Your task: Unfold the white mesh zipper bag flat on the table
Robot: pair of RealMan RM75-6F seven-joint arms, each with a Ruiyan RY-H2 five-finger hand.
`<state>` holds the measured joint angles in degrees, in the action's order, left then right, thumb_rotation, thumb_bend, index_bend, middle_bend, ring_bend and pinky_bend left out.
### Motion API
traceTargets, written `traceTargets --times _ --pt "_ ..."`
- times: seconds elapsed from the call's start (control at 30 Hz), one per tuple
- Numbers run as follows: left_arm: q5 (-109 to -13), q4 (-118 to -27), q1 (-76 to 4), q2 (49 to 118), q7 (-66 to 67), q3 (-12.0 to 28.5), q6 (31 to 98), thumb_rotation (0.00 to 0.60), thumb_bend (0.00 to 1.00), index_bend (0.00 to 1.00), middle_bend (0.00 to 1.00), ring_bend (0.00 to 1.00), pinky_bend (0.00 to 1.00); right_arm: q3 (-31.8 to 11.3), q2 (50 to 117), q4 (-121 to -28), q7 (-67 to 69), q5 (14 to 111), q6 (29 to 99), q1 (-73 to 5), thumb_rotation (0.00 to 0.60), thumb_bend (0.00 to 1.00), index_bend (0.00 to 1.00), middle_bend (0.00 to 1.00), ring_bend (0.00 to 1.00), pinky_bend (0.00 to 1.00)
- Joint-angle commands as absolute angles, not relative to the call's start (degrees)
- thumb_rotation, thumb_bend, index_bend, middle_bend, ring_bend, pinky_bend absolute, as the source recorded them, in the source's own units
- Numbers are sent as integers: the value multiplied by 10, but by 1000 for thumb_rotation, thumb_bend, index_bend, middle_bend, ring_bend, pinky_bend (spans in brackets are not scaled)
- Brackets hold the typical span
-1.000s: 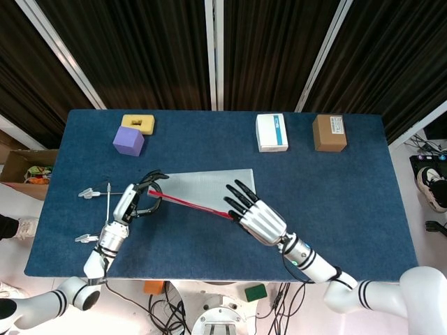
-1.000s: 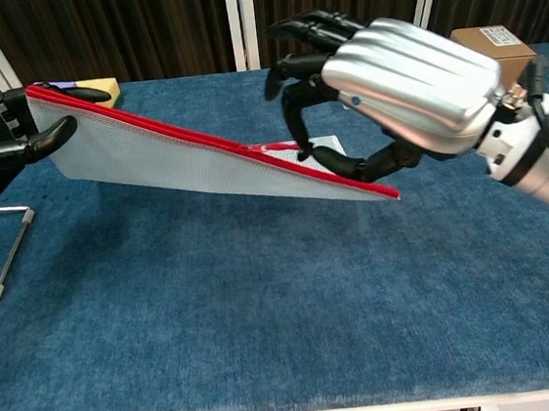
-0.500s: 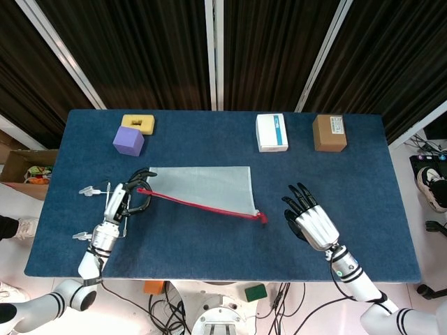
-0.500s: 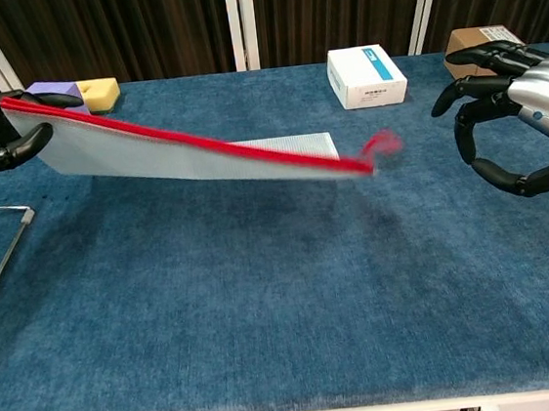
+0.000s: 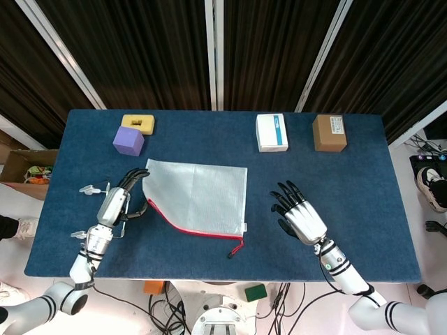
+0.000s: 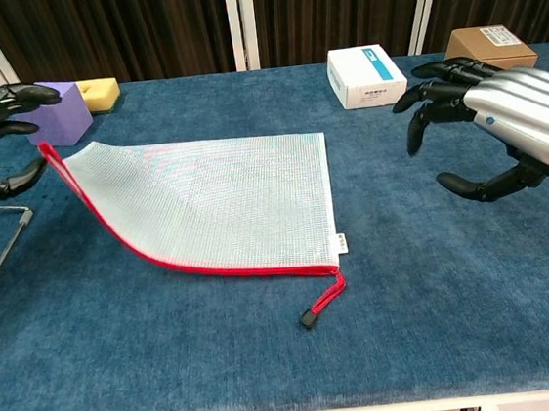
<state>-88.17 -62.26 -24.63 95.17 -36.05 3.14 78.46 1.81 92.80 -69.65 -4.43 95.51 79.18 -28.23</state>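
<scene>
now mesh bag point(image 5: 199, 195) flat, red zipper edge toward robot; left hand point(image 5: 117, 203), right hand point(image 5: 299, 216) spread, empty

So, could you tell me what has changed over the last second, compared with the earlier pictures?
The white mesh bag opened out: its red zipper edge swung toward the near side and it now lies spread on the table, only its left corner slightly raised. The right hand let go first and pulled back to the right; the left hand then opened and released its corner. The purple block, yellow block and two boxes stayed put.
</scene>
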Motion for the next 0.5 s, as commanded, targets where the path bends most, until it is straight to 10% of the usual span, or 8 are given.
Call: traceTargets --times 0.03,0.5 --pt "-868 -719 -209 877 -183 23 813 600 219 126 80 33 125 4 904 -719 -40 936 790 -274 600 301 220 131 0 0" --pt "-826 -838 -108 717 -73 18 895 600 171 161 91 34 125 -24 719 -835 9 842 864 -164 600 306 79 95 0 0"
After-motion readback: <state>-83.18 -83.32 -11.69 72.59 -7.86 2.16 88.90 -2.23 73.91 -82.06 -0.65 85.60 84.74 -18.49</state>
